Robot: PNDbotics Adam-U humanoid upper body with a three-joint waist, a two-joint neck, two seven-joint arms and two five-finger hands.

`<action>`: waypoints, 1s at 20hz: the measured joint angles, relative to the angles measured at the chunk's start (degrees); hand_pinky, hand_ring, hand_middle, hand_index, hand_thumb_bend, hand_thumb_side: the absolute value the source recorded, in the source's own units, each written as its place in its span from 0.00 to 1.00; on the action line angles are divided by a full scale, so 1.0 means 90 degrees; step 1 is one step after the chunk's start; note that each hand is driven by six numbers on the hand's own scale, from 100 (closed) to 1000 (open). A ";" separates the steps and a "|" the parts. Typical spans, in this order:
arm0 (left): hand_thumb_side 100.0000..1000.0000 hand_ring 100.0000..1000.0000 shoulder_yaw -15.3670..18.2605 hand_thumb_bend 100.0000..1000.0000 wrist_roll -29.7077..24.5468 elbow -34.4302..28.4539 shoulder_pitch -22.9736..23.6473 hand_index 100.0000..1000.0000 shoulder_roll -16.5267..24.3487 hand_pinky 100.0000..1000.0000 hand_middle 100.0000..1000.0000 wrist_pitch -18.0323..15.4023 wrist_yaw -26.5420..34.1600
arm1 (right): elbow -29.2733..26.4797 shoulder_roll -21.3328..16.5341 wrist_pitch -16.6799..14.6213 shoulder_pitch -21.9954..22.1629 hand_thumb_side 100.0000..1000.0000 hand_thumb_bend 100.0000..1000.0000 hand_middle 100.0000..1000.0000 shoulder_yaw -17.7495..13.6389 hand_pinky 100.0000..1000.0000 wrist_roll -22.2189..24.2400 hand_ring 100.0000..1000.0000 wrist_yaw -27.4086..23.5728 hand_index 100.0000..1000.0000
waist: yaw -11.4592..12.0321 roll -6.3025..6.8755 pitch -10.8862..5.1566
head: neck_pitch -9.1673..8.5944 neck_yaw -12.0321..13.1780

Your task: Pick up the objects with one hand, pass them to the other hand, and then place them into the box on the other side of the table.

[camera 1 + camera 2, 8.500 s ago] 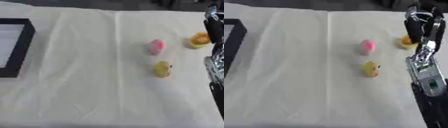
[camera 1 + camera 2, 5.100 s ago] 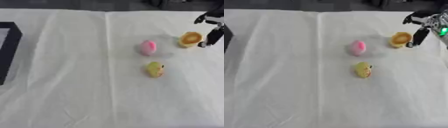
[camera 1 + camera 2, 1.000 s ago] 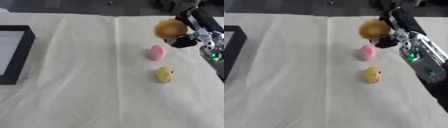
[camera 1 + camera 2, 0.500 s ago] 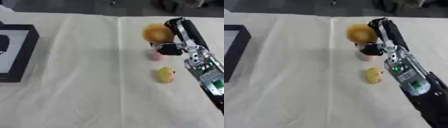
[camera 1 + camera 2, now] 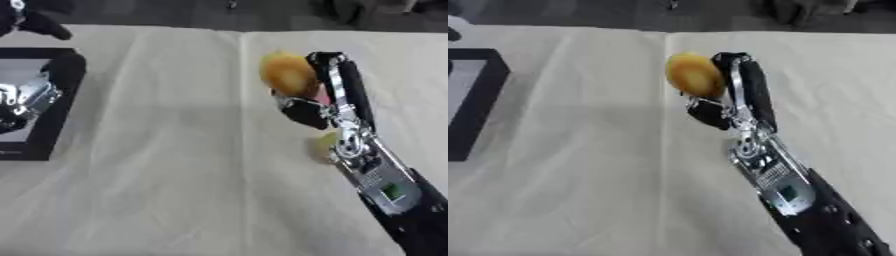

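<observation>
My right hand (image 5: 317, 102) is raised above the middle of the table and is shut on a round orange-yellow object (image 5: 286, 75), held at its fingertips. A yellow object (image 5: 325, 142) lies on the cloth, half hidden behind my right forearm. The pink object is hidden behind the hand. The black box (image 5: 59, 115) with a pale inside sits at the table's left edge. My left hand (image 5: 26, 22) shows dark at the upper left corner, its silver wrist (image 5: 22, 102) over the box.
A cream cloth (image 5: 175, 165) with a lengthwise crease covers the whole table. My right forearm (image 5: 785, 190) runs from the lower right corner towards the centre. A dark floor lies beyond the far edge.
My right hand lifted the orange-yellow object from the far right and has carried it left towards the table's middle. My left arm has come in over the box.
</observation>
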 measured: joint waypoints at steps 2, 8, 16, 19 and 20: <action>0.69 0.70 -0.0107 0.26 -0.0194 -0.0008 -0.0216 0.83 -0.0112 0.81 0.77 0.0056 -0.0051 | 0.0127 0.0130 -0.0178 -0.0019 0.00 0.15 0.26 0.0097 0.54 -0.0230 0.43 -0.0066 0.25 | 0.0042 0.0016 -0.0020 | 0.0028 -0.0004; 0.69 0.70 -0.0418 0.24 -0.0799 -0.0021 -0.0695 0.84 -0.0425 0.83 0.78 0.0695 -0.0210 | 0.0532 0.0342 -0.0561 -0.0180 0.00 0.16 0.26 0.0381 0.54 -0.0503 0.43 0.0023 0.25 | 0.0114 0.0023 -0.0061 | 0.0080 -0.0020; 0.67 0.72 -0.0836 0.28 -0.1502 -0.0023 -0.1163 0.86 -0.0766 0.85 0.80 0.2286 -0.0226 | 0.1029 0.0622 -0.0858 -0.0469 0.00 0.19 0.26 0.0644 0.55 -0.0566 0.43 0.0671 0.26 | 0.0178 0.0065 -0.0067 | 0.0163 -0.0064; 0.67 0.72 -0.0970 0.28 -0.1729 -0.0023 -0.1312 0.86 -0.0843 0.85 0.80 0.2844 -0.0336 | 0.1142 0.0698 -0.0955 -0.0534 0.00 0.20 0.26 0.0710 0.55 -0.0559 0.43 0.0945 0.26 | 0.0182 0.0073 -0.0067 | 0.0164 -0.0083; 0.66 0.72 -0.1014 0.28 -0.1804 -0.0023 -0.1353 0.86 -0.0872 0.85 0.80 0.3024 -0.0384 | 0.1169 0.0718 -0.0984 -0.0566 0.00 0.21 0.26 0.0734 0.55 -0.0557 0.43 0.1032 0.26 | 0.0183 0.0077 -0.0067 | 0.0164 -0.0086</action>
